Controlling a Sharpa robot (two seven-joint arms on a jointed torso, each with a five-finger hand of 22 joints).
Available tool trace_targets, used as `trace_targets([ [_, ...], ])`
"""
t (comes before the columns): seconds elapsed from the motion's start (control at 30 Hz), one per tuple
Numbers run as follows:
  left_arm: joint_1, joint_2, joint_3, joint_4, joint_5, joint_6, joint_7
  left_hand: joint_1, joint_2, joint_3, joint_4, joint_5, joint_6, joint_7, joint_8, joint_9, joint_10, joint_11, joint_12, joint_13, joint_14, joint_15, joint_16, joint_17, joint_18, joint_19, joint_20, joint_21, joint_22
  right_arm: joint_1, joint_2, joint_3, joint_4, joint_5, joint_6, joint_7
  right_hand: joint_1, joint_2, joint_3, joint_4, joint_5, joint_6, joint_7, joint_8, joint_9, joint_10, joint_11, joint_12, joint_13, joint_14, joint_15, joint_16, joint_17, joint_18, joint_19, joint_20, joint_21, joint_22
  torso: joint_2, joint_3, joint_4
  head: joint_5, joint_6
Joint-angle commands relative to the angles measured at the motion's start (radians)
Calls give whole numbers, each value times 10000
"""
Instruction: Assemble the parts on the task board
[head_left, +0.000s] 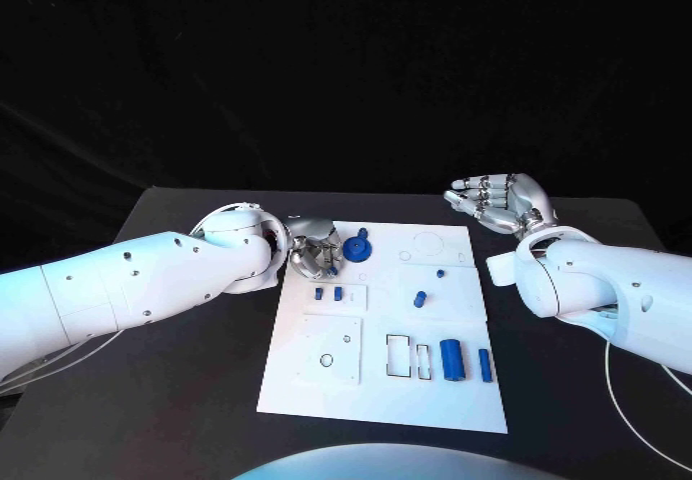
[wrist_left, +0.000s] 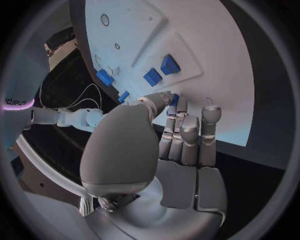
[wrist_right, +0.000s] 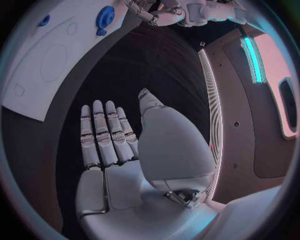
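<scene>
The black worktop (head_left: 173, 350) carries the white task board (head_left: 378, 395). My left robot hand (head_left: 312, 249) is beside the blue gear (head_left: 358, 246) at the board's far left corner. My right robot hand (head_left: 498, 200) hovers beyond the board, fingers apart and empty. Small blue parts (head_left: 453, 359) lie on the board.

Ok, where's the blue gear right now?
In the head view, the blue gear sits at the task board's far left part, right beside the left hand.

White task board (head_left: 378, 400) lies flat, blue parts (head_left: 451, 359) scattered across it.
</scene>
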Motion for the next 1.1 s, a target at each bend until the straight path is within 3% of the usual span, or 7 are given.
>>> trace_targets([
  [0.03,-14,28,-18,17,67,287,70,-50,23,35,-92,-26,-140,46,-155,-47,-159,132,-225,-51,-371,57,-190,-528,10,-400,27,-310,-337,-8,14,2,1,-31,223,-14,-58,51,-44,15,-44,61,175,-1,-8,66,-7,-30,-2,38,-47,-39,-9,110,30,-33,40,-9,3,1,0,-2,1],
  [0.3,-14,24,-24,14,77,157,118,-97,-12,47,-109,-28,-252,73,-288,-87,-200,166,-324,-54,-499,85,-242,-707,32,-507,58,-399,-428,-31,38,2,-18,-31,270,-41,-66,62,-46,18,-44,61,176,-5,-11,64,-5,-32,-3,33,-45,-42,-16,108,24,-32,35,-16,1,-3,3,-1,-13],
  [0.4,-14,20,-24,9,89,64,144,-133,-47,113,-138,-11,-230,123,-375,-99,-552,287,-613,-109,-1204,188,-586,-1744,119,-941,134,-742,-812,-35,41,2,-21,-31,280,-46,-71,65,-49,20,-45,60,177,-8,-14,62,-4,-33,-3,28,-43,-44,-21,106,21,-32,32,-21,-2,-4,0,5,-16],
  [0.8,-14,-2,-25,19,126,-120,173,-119,-57,146,-169,-6,-253,141,-423,-110,-620,318,-684,-113,-1298,212,-622,-1841,128,-988,160,-775,-836,-45,33,1,-24,-31,305,-73,-74,65,-50,21,-45,60,177,-8,-14,62,-3,-34,-3,27,-43,-45,-22,106,20,-32,32,-22,0,-4,4,1,-17],
  [1.1,-14,-18,-25,32,109,-206,163,-285,-230,126,-139,-8,-472,112,-670,-182,-953,445,-896,-119,-1781,331,-768,-2486,136,-1063,261,-830,-865,-54,24,1,-21,-31,306,-71,-74,65,-50,21,-45,60,177,-8,-14,62,-3,-34,-3,27,-43,-45,-22,106,20,-32,32,-22,2,-4,1,6,-9],
])
